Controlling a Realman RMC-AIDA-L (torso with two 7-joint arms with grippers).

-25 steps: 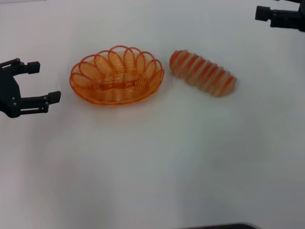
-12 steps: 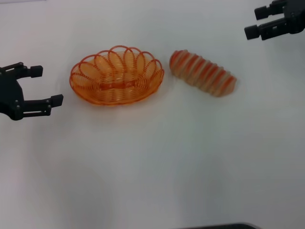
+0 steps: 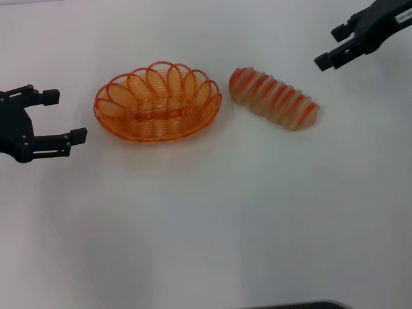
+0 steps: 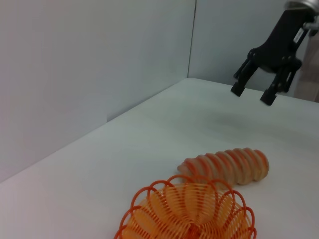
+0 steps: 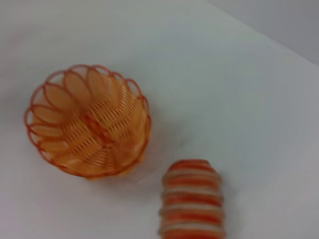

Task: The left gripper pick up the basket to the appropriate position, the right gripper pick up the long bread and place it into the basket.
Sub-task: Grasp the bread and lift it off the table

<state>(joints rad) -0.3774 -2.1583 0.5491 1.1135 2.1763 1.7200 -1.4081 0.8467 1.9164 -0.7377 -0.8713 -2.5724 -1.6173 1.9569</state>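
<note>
Lab bench (bare white tabletop [image 3: 206, 232])

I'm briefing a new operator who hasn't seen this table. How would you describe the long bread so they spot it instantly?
On the white table, find the orange wire basket near the middle. The long bread lies just beside it on the robot's right, not touching, below the open right gripper. Unlike the see-through basket, it is a solid tan loaf with orange-red stripes.
</note>
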